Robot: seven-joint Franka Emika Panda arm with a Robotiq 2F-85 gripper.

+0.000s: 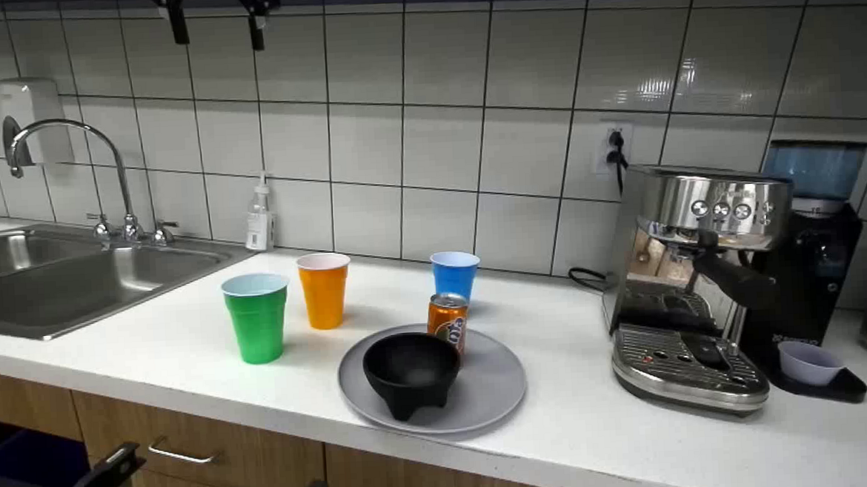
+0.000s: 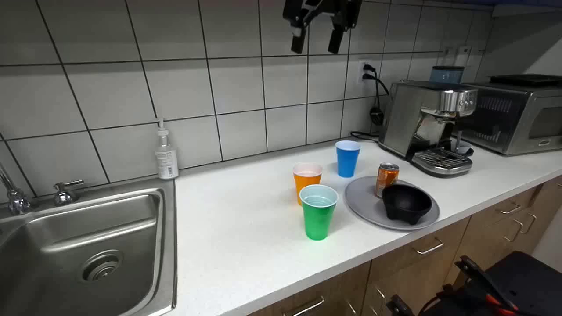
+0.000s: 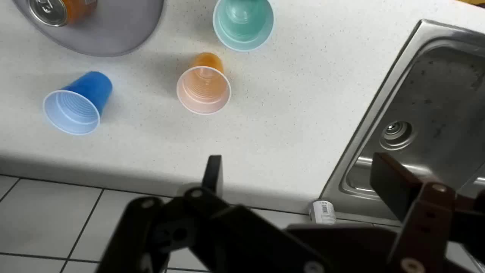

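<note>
My gripper (image 1: 219, 41) is open and empty, high above the counter by the tiled wall; it also shows in an exterior view (image 2: 316, 45) and the wrist view (image 3: 297, 167). It touches nothing. Below stand three upright cups: green (image 1: 256, 319), orange (image 1: 325, 294) and blue (image 1: 456, 272). The wrist view looks into the green (image 3: 244, 22), orange (image 3: 204, 91) and blue (image 3: 72, 112) cups; they look empty. A grey plate (image 2: 364, 206) holds an orange soda can (image 2: 386, 180) and a black footed bowl (image 2: 406, 204). The bowl is out of the wrist view.
A steel sink (image 2: 167, 245) with a faucet (image 1: 113, 153) lies at one end. A pump bottle (image 2: 167, 160) stands by the wall. A coffee machine (image 1: 695, 282), grinder (image 1: 812, 253) and microwave (image 2: 518, 116) stand opposite. A black apparatus (image 2: 487, 281) sits before the counter.
</note>
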